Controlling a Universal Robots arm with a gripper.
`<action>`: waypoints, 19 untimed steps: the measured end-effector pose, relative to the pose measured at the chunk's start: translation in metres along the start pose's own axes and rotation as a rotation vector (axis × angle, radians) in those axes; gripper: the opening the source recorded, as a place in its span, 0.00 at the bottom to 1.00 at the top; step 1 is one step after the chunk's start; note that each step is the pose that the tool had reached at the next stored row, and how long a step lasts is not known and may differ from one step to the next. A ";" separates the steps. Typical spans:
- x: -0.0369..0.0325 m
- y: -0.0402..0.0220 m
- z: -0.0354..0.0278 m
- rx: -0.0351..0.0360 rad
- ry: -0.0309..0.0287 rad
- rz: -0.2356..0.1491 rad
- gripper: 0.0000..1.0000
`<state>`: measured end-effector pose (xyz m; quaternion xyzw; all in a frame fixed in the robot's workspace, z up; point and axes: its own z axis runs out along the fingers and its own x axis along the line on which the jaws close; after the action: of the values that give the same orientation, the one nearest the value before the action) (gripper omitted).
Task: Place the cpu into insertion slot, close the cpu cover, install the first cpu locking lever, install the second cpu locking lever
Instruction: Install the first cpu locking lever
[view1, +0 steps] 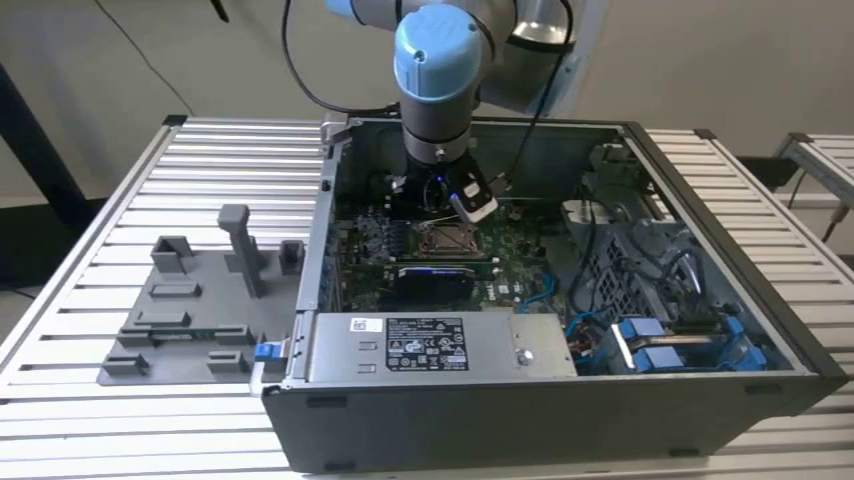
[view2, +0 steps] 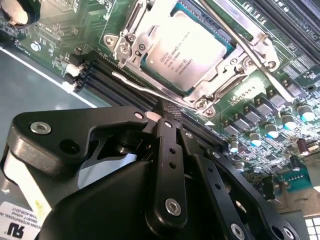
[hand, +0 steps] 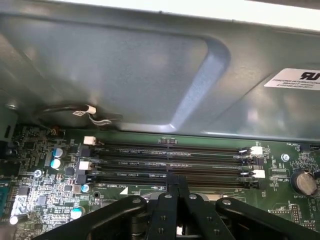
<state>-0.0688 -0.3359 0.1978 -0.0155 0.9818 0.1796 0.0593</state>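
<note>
Silvery square cpu (view2: 186, 55), thin metal cpu cover (view2: 210, 86)

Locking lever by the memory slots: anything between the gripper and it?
Nothing visible. In the second wrist view the shut gripper has its tip right at the locking lever, with no cable or part between them. The cpu already lies under the cpu cover.

Slatted table (view1: 200, 160), open computer case (view1: 534, 420), grey fixture (view1: 187, 330)

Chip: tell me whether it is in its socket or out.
In. In the second wrist view the chip lies flat inside the socket, with the silver cover frame lying over its edges.
</note>
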 end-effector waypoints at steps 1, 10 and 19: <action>0.0013 0.0003 -0.0015 0.0001 0.0000 0.000 0.11; 0.0077 -0.0014 -0.0066 0.0013 0.0000 0.000 0.11; 0.0060 -0.0013 -0.0004 0.0015 0.0001 0.000 0.11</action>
<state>-0.0747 -0.3373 0.1970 -0.0154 0.9820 0.1789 0.0593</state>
